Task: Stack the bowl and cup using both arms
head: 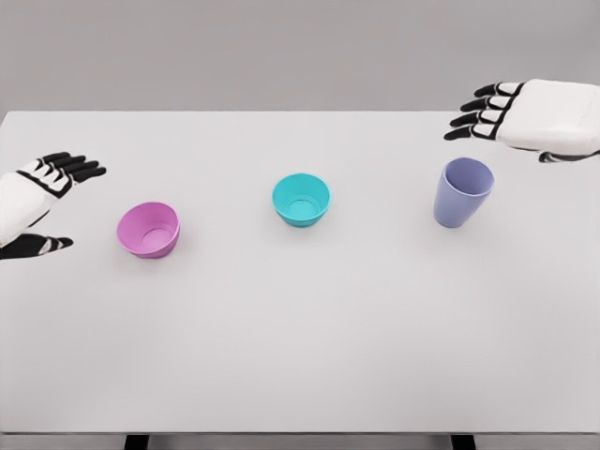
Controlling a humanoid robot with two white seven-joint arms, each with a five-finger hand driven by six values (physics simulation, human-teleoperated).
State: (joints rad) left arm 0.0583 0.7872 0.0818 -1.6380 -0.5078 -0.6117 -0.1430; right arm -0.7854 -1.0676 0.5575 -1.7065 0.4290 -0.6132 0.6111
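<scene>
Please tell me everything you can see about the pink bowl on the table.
The pink bowl is small and round, plain pink-magenta, smooth like plastic, and looks empty. It stands upright and open on the white table, at the left. Nothing touches it: the left hand is beside it, apart, and the teal bowl stands apart on its right.

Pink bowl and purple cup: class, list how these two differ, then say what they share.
The pink bowl is low and wide; the purple cup is taller and narrower. The bowl sits at the table's left near the left hand; the cup sits right, below the right hand. Both stand upright, empty and unheld.
</scene>
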